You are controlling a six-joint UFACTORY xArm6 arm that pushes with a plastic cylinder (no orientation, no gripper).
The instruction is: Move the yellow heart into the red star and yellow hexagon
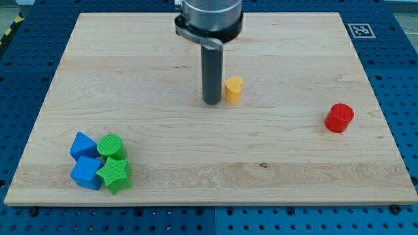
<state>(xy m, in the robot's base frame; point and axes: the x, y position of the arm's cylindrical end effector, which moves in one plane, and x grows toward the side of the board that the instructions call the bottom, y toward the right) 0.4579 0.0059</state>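
Note:
A yellow heart [233,89] sits on the wooden board [209,170] a little above the view's middle. My tip [211,102] stands just to the left of the yellow heart, very close to it or touching it. No red star and no yellow hexagon show in this view.
A red cylinder [339,118] sits at the view's right. At the lower left is a tight cluster: two blue blocks [83,145] [87,172], a green cylinder [112,146] and a green star [115,174]. A marker tag [360,30] is at the board's top right corner.

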